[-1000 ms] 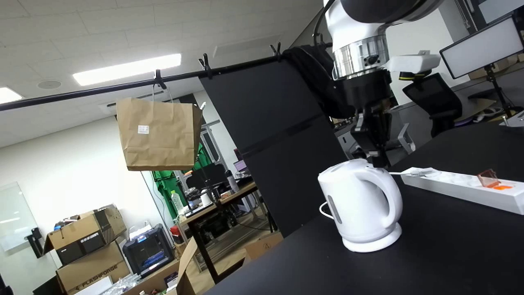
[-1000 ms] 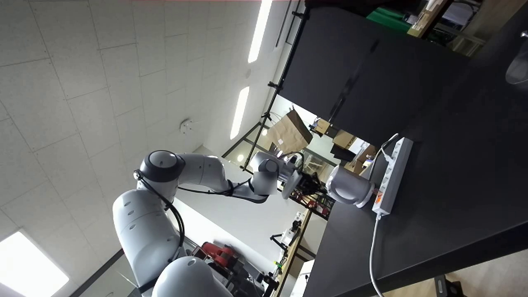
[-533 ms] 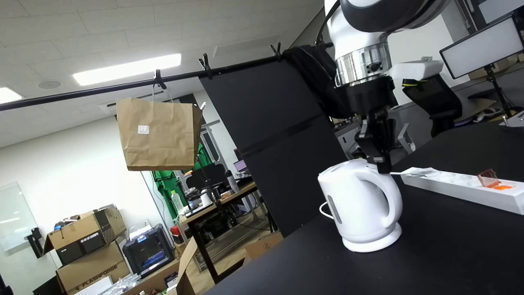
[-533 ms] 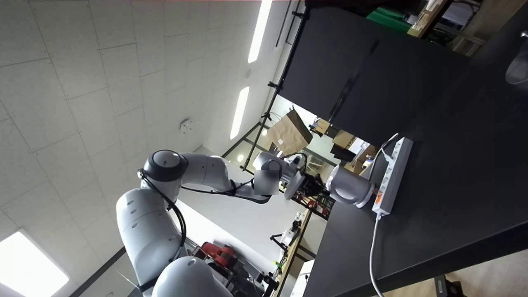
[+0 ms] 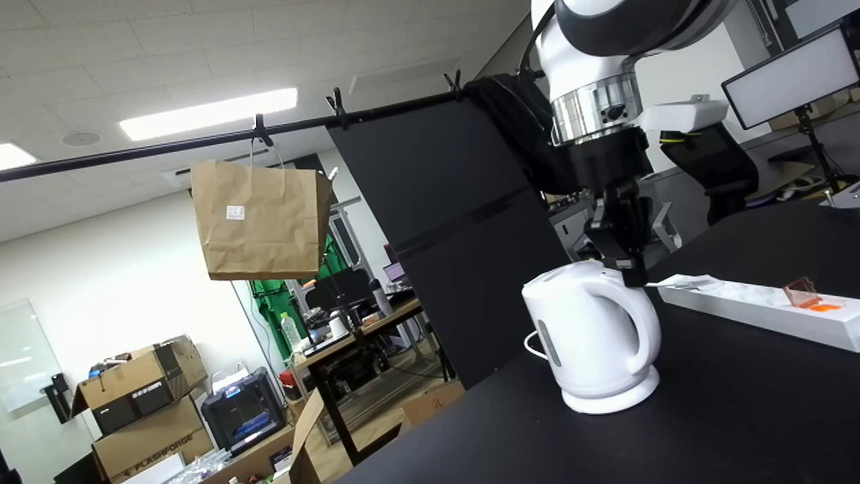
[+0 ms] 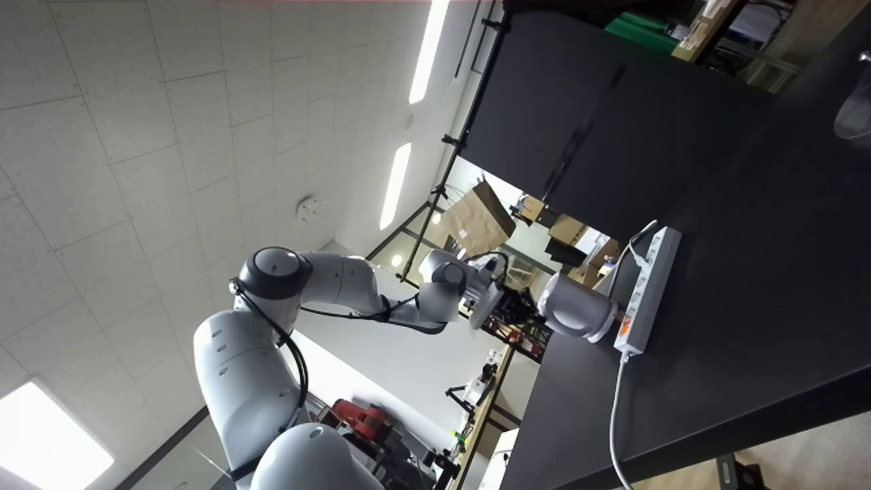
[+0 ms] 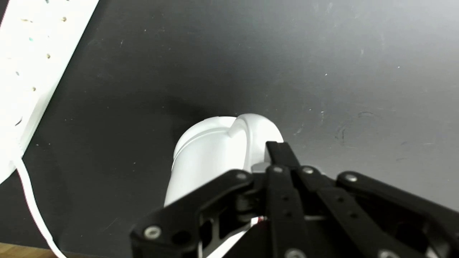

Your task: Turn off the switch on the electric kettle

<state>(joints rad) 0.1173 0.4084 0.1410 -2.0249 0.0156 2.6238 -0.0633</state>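
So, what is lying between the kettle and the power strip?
The wrist view shows black tabletop between the kettle and the power strip, plus a white cord leading off the strip.

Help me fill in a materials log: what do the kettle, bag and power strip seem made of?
Kettle: probably plastic, glossy white; smooth moulded curves and a bright sheen.
Bag: likely brown paper, matte; creased, with crisp folds.
Power strip: likely rigid white plastic, straight edges; its finish washes out in the wrist view.
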